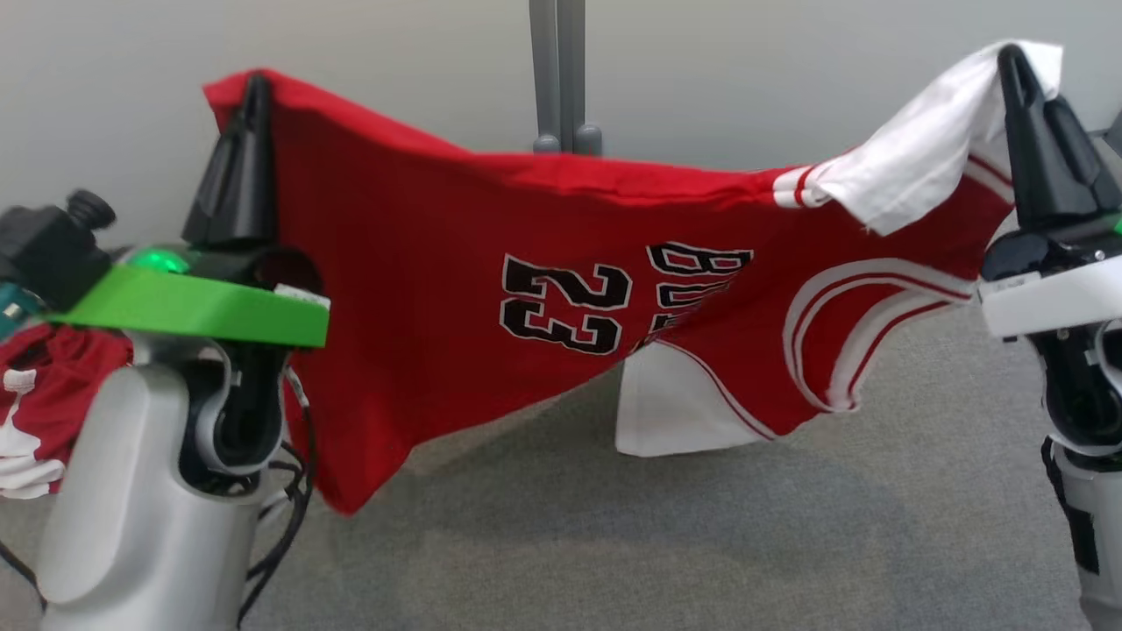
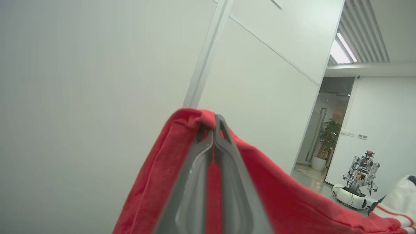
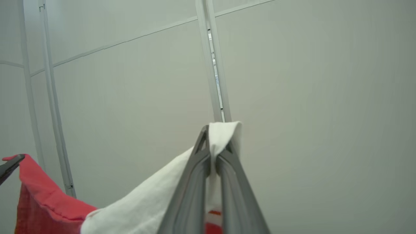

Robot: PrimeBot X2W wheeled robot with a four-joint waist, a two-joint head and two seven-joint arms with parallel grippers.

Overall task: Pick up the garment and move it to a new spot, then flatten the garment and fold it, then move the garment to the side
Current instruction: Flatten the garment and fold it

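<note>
Garment (image 1: 421, 289) hangs in the air, stretched sideways between the two grippers, its lower corner drooping towards the carpet (image 1: 789, 535) below the left gripper (image 1: 256, 88). What worries me is how little cloth each one has. Only the very tips pinch the top edge, so a hard tug apart could pull a corner free and drop the lot. The right gripper (image 1: 1012, 61) bites a white flap turned over the red, so the garment may land twisted when laid down. Both grippers are closed tight, the left on the red edge, the right on the white. A heap of red and white cloth (image 1: 35, 412) lies below the left gripper, to its outer side.
</note>
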